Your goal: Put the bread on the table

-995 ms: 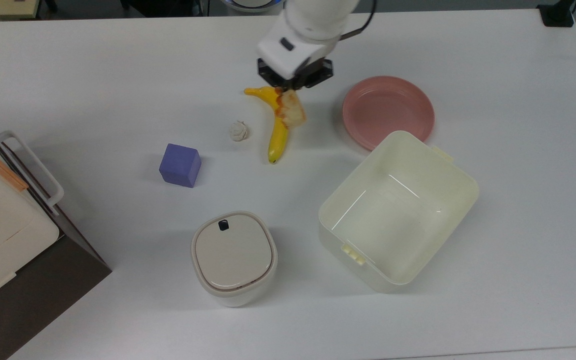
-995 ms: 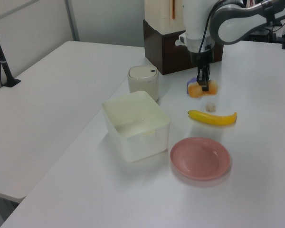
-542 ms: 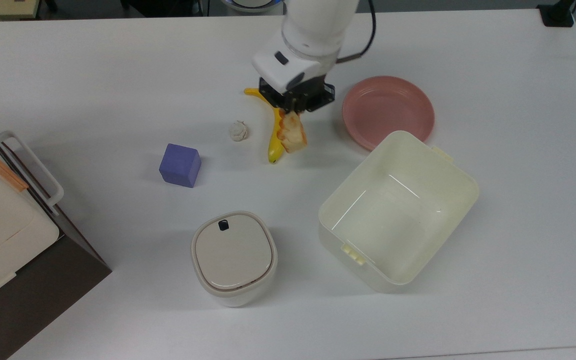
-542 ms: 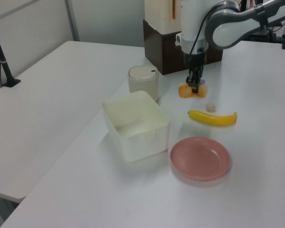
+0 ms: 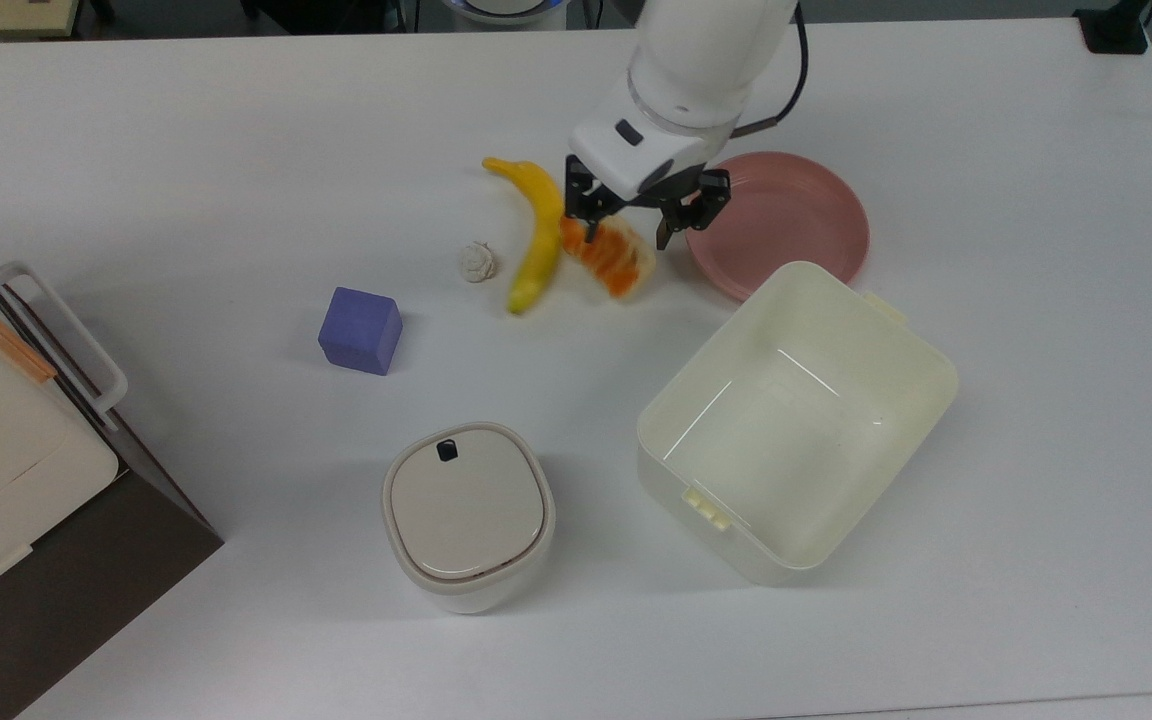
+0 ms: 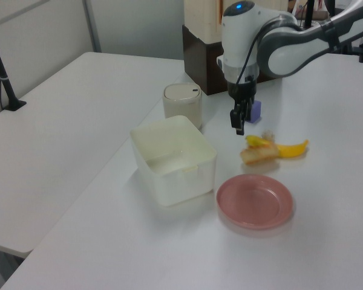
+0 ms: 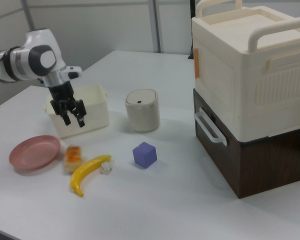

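Now the bread (image 5: pixel 612 255) lies on the table (image 5: pixel 236 150) at upper centre of the top view, touching the banana (image 5: pixel 534 233), with the gripper (image 5: pixel 626 232) spread empty above it.

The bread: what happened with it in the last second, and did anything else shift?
The gripper let go of the bread, which now lies on the table between the banana and pink plate. The banana shifted slightly. The fingers are open above it. Everything else stayed.
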### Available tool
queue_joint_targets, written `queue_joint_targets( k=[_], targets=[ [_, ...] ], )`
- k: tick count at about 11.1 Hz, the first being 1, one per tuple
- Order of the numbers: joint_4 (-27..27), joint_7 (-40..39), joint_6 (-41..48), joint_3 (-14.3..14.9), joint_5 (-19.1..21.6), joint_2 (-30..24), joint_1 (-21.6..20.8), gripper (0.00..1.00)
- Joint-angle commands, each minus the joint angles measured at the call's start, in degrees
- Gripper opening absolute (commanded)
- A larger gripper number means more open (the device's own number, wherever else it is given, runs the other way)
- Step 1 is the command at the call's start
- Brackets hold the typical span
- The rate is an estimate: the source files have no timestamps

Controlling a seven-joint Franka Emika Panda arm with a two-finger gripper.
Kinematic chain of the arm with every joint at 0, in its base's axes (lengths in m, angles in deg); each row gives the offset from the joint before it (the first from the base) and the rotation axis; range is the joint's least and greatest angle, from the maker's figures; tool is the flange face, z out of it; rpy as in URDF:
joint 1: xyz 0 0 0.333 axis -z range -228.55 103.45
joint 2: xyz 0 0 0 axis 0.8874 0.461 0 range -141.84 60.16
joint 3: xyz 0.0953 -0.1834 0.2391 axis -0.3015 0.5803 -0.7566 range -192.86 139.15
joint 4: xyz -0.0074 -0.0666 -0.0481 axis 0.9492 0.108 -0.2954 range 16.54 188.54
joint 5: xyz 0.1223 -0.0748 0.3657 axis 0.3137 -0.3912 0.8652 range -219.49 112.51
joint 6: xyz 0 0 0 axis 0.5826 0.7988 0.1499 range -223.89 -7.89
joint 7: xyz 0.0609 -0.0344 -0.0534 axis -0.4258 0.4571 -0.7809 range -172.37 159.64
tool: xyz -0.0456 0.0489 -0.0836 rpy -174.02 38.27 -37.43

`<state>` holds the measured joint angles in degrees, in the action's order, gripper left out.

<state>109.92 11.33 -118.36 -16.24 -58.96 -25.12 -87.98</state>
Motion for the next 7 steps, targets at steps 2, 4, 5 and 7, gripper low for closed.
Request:
queue_joint_targets(
  k=[2,4,5,7],
  targets=[
    [-6.6,-2.8,10.1,2.4,1.8,-4.5,3.3,1.00],
    [-10.1,-4.8,13.7,7.2,6.8,-6.4,4.1,1.00],
    [-13.1,-8.2,16.6,10.6,10.0,-6.9,4.2,1.00],
    [-16.0,-11.6,20.3,13.5,12.6,-9.3,5.3,1.00]
  ],
)
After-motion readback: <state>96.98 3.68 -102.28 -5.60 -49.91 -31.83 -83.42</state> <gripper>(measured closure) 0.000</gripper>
